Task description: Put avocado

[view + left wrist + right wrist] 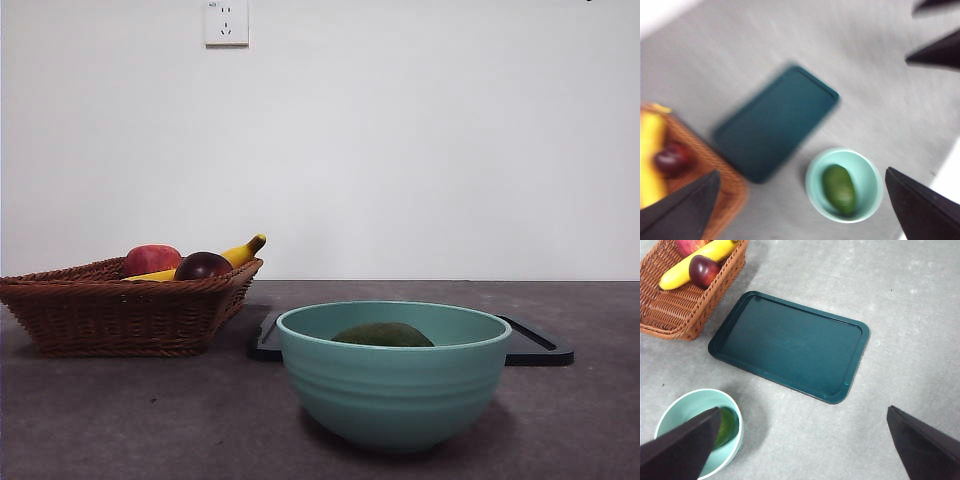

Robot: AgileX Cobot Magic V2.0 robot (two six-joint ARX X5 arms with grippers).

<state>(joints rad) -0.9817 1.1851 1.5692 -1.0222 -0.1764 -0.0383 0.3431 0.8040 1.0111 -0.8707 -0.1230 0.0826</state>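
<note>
Grey counter (920,315): avocado (839,189) sits in the teal bowl (392,390), dark tray (790,345) behind it is bare. Left tool (805,207) and right tool (805,445) both spread, holding nothing, hovering high. Placement looks done; retreat straight up and avoid the bowl rim.

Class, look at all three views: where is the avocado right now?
The avocado lies inside the teal bowl, which stands on the table in front of the dark tray in the front view, with the wicker basket off to its left there.
</note>
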